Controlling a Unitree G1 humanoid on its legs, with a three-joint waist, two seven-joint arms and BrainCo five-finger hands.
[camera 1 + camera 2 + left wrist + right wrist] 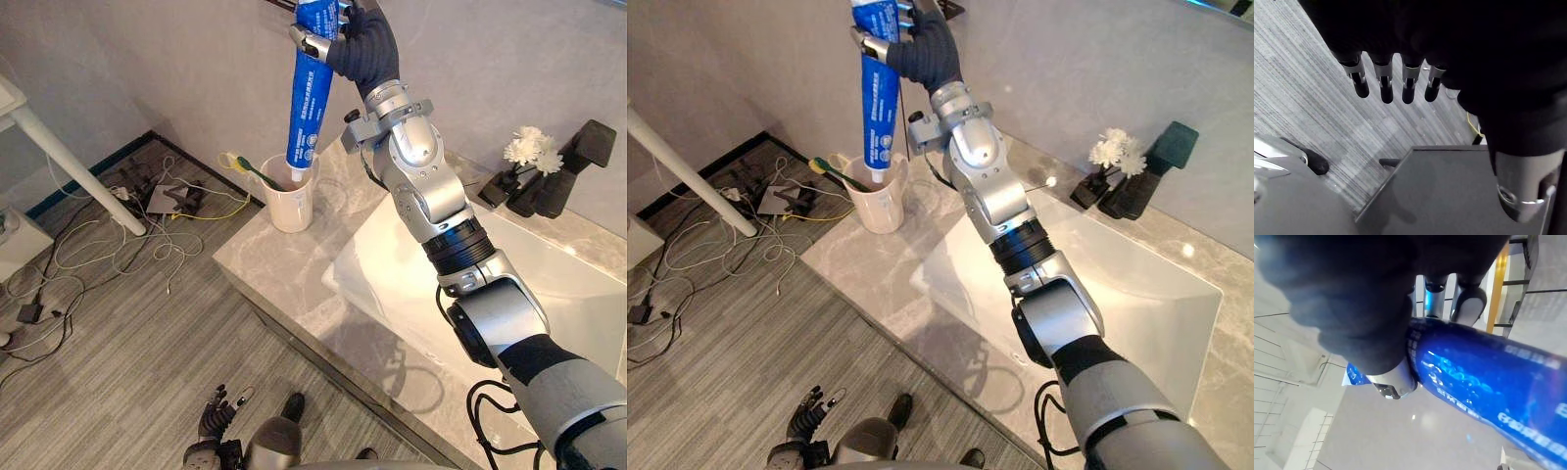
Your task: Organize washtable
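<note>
Right hand (345,44), arm stretched up and forward, clamped round one blue plastic toothpaste tube (309,98). Long axis near upright, cap end down at the mouth of one white round cup (291,208) on the grey marble counter's (284,284) left corner. One green-and-yellow toothbrush (257,173) leans inside. Left hand (217,411), fingers straight, hangs low over the grey floor (118,333).

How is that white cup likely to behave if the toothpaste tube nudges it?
The cup is taller than wide, so probably tippy, more so with the toothbrush leaning out. It likely slides on the polished counter; it stands near the corner.
</note>
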